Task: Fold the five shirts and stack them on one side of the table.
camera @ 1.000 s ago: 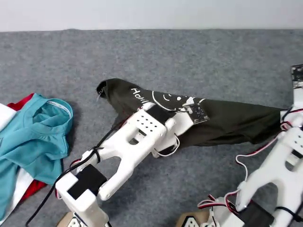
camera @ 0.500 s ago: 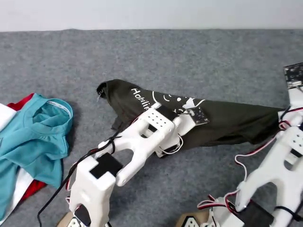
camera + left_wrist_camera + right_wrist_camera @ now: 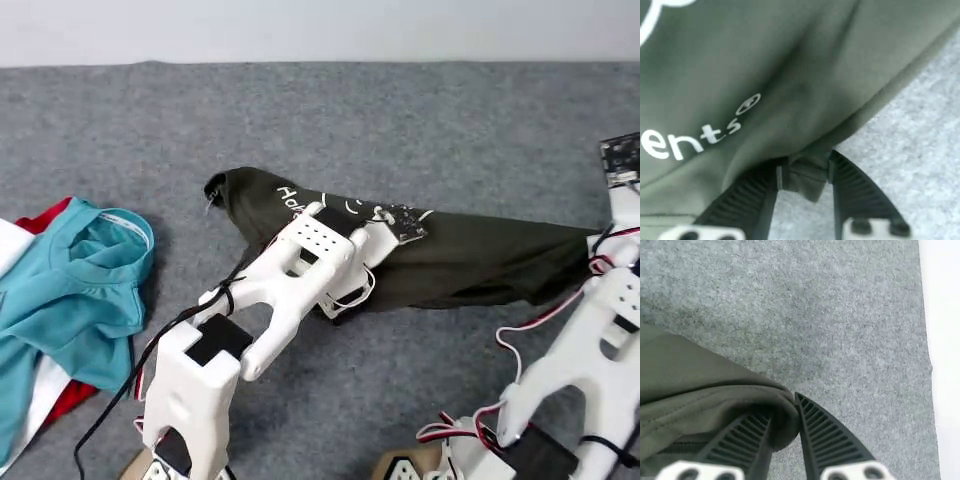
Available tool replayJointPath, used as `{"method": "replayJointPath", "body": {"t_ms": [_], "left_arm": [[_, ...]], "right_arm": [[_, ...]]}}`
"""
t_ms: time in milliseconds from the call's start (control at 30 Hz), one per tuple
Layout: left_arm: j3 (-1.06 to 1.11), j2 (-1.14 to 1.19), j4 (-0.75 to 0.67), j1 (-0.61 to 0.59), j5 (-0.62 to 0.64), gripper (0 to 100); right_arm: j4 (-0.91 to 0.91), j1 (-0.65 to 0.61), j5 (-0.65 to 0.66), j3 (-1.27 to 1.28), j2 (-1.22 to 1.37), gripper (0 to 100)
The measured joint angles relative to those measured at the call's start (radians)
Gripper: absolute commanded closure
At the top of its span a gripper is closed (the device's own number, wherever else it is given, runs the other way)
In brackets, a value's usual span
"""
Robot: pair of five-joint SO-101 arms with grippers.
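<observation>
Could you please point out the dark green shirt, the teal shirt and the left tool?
dark green shirt [image 3: 480, 262]: high view, plain middle.
teal shirt [image 3: 70, 290]: high view, front.
left tool [image 3: 805, 169]: left wrist view, between fingertips.

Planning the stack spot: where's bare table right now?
Widest free patch: the table strip beyond the dark shirt, up to the far edge. A narrower gap lies between it and the teal shirt pile. Near side is crowded with both arms.

Right hand [image 3: 785, 432] pinching dark shirt [image 3: 700, 385]
</observation>
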Motion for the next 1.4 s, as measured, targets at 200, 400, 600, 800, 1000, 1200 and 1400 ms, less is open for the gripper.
{"method": "replayJointPath", "body": {"t_ms": [200, 400, 600, 800, 1000, 1200, 1400], "left_arm": [[0.011, 0.0, -0.005, 0.0, 0.0, 100], [0.017, 0.0, -0.002, 0.021, 0.003, 100], [-0.055, -0.114, 0.13, 0.023, 0.003, 100], [-0.173, -0.394, 0.304, -0.037, 0.0, 100], [-0.215, -0.663, 0.361, -0.161, 0.0, 100], [-0.218, -0.865, 0.364, -0.281, 0.0, 100], [-0.224, -0.971, 0.364, -0.368, 0.0, 100]], "right_arm": [[0.0, 0.0, 0.0, 0.0, 0.0, 98.9], [0.0, 0.0, 0.0, 0.0, 0.0, 98.9], [0.0, -0.002, 0.0, 0.0, 0.0, 98.9], [0.0, -0.005, 0.0, 0.0, -0.074, 98.9], [0.046, -0.014, 0.025, 0.0, -0.16, 98.9], [0.126, -0.071, 0.032, 0.0, -0.265, 98.9], [0.146, -0.12, 0.032, 0.0, -0.393, 98.9]]}}
